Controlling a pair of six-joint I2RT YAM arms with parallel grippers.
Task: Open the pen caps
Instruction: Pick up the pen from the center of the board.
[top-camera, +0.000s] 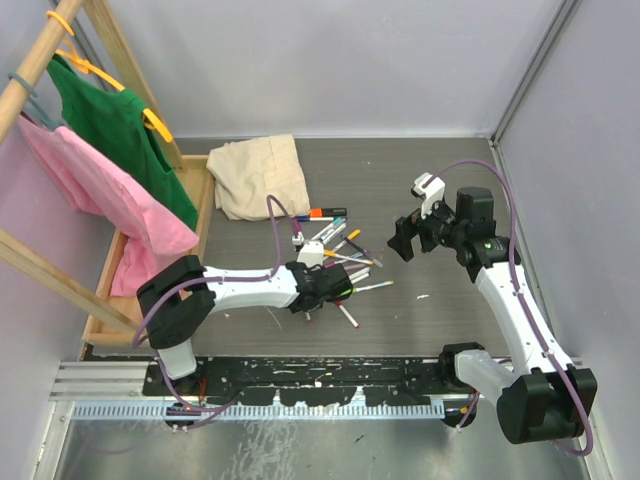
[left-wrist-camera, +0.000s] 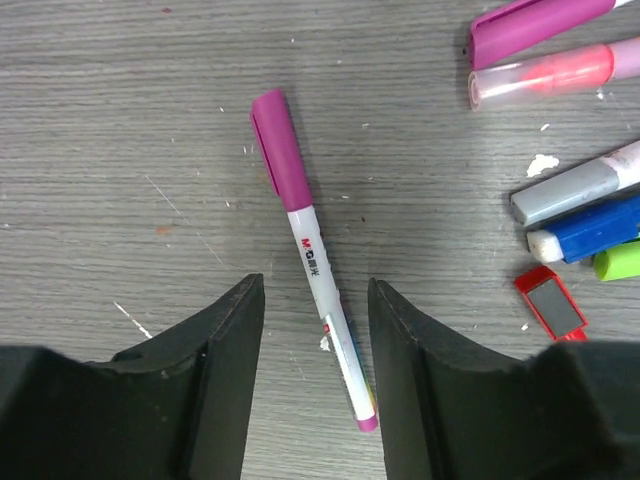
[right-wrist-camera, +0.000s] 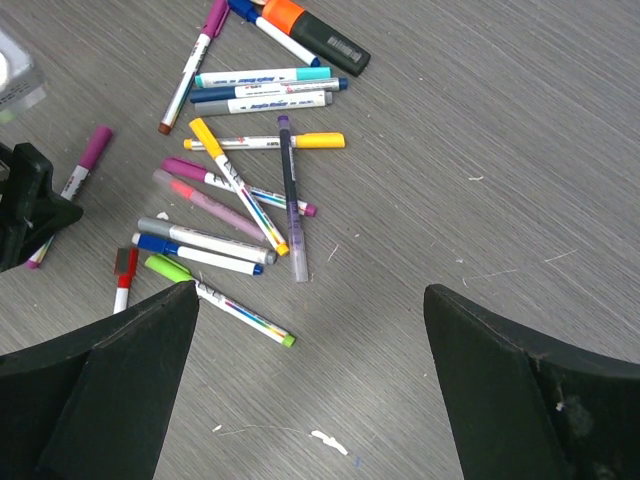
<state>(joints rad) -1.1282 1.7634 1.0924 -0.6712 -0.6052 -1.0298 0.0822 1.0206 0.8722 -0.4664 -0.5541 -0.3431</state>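
A thin white pen (left-wrist-camera: 325, 290) with a magenta cap (left-wrist-camera: 280, 150) lies on the grey table (left-wrist-camera: 120, 150). The cap points away from the left gripper (left-wrist-camera: 315, 283), whose half-spread fingers stand either side of the barrel, neither seeming to touch it. Nearby lies a loose heap of pens (right-wrist-camera: 235, 200) capped in yellow, purple, teal, blue, green, grey and red. The right gripper (right-wrist-camera: 310, 292) hangs above the table, spread wide, holding nothing. At the table's left edge a pink garment (top-camera: 110, 190) hangs into a wooden tray (top-camera: 205, 200).

A grey wood-grain table (top-camera: 450, 200) carries scattered capped marker pens (right-wrist-camera: 240, 187) and a crumpled beige cloth (top-camera: 262, 175).
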